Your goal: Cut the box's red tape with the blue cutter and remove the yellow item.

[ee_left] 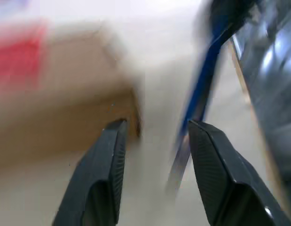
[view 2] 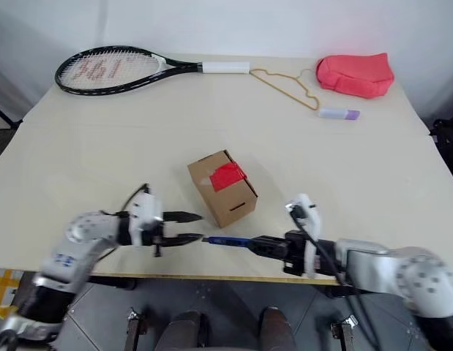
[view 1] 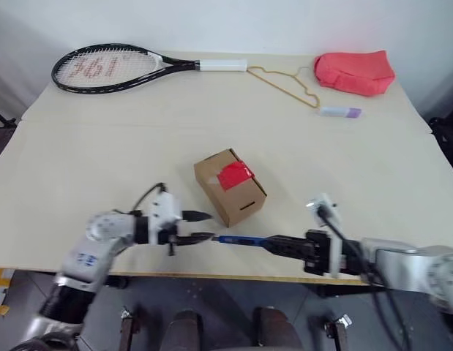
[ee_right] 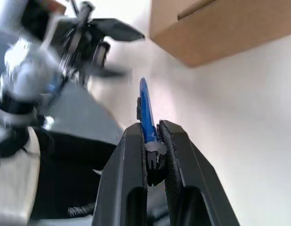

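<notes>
The brown box (view 1: pixel 230 191) stands mid-table with the wrinkled red tape (view 1: pixel 235 175) across its top and a slot in its near side. In front of it, near the table's front edge, my right gripper (ee_right: pixel 147 129) is shut on the blue cutter (view 1: pixel 241 239), which lies level and points toward my left gripper (view 1: pixel 200 227). The left gripper is open, and the cutter's free end (ee_left: pixel 201 94) sits just by one of its fingers (ee_left: pixel 216 155). The box shows blurred behind those fingers. The yellow item is off the table's front-left edge.
A tennis racket (view 1: pixel 109 69) lies at the back left. A thin wire hanger (view 1: pixel 285 84), a red fabric pouch (view 1: pixel 354 72) and a white-and-purple tube (view 1: pixel 339 112) lie at the back right. Both grippers hover close to the table's front edge (view 1: pixel 233 276).
</notes>
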Controlling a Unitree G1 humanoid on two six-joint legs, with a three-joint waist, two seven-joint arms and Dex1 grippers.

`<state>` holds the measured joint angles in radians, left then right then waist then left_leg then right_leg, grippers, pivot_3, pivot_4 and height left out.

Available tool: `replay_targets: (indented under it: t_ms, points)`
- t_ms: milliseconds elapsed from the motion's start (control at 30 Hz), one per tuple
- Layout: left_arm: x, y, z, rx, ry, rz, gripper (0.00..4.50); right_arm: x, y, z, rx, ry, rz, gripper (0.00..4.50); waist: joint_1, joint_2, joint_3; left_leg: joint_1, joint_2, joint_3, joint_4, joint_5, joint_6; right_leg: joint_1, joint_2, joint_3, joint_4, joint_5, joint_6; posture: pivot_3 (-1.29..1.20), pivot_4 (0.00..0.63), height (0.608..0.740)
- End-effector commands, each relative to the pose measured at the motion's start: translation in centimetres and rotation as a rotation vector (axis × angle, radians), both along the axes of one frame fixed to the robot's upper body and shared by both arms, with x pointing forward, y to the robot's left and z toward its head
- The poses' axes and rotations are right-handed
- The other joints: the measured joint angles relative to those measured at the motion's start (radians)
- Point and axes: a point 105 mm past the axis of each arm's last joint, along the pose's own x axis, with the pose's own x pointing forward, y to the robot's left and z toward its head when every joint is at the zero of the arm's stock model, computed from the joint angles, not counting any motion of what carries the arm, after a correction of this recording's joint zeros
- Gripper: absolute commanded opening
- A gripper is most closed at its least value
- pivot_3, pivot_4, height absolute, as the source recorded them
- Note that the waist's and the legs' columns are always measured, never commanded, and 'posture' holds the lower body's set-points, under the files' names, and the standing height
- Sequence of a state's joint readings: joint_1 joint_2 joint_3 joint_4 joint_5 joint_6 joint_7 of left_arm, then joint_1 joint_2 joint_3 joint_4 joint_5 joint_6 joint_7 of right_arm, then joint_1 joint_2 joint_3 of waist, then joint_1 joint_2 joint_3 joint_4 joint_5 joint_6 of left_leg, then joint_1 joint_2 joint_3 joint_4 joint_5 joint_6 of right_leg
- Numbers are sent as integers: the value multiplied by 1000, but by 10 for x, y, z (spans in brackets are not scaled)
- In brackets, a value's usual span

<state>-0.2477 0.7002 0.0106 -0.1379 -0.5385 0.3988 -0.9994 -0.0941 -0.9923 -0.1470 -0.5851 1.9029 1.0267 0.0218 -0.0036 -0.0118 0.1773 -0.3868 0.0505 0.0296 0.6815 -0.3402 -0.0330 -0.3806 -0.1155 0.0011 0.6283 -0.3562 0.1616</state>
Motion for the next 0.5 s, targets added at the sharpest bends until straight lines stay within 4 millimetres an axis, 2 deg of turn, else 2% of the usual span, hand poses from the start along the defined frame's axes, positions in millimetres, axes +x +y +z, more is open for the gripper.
replay_targets:
  t_ms: [33, 67, 100, 133, 200, 300, 433, 500]
  points:
    - [12, 27, 17, -135, 93, 131, 2021, -15, -7, 25, 1, -74, 57, 132, 2, 0, 0, 1, 0, 0, 0, -1, 1, 1, 0, 0, 0, 0, 0, 0, 150, 740]
    - [22, 38, 20, -161, 91, 199, 2021, -14, -15, 33, -23, -110, 44, 132, 4, 0, 0, 1, -1, 2, 0, -1, 2, 2, 0, -1, -1, 0, 0, 0, 150, 740]
    - [31, 45, 24, -183, 80, 247, 1634, -12, -23, 43, -54, -150, 29, 132, 5, 0, 0, 0, -1, 4, 1, -1, 2, 2, 0, -1, -1, 0, 0, 0, 150, 740]
    - [37, 46, 26, -185, 78, 275, 1433, -9, -29, 54, -77, -198, 10, 132, 8, 0, 0, 0, -2, 5, 1, -1, 2, 3, 0, -1, -2, 0, 0, 0, 150, 740]
    - [50, 37, 31, -172, 45, 279, 872, 4, -39, 78, -114, -297, -47, 132, 12, -1, 1, 0, -2, 7, 2, -1, 1, 3, 0, -1, -2, 0, 1, 0, 150, 740]
    - [62, 9, 38, -161, 17, 234, 76, 28, -43, 102, -173, -427, -122, 132, 16, -2, 1, 0, -2, 7, 3, 1, -1, 3, 0, -1, -2, 0, 1, 0, 150, 740]
    - [77, -15, 45, -129, -23, 213, 0, 62, -40, 112, -292, -550, -188, 132, 13, -2, 1, -2, -2, 8, 2, 1, -1, 0, 0, 0, -2, 1, 2, 0, 150, 740]
    - [84, -27, 49, -117, -37, 201, 0, 78, -29, 116, -324, -604, -185, 132, 2, -2, 1, -4, -2, 9, 2, 1, -2, -4, 0, 0, 0, 1, 2, 0, 150, 740]
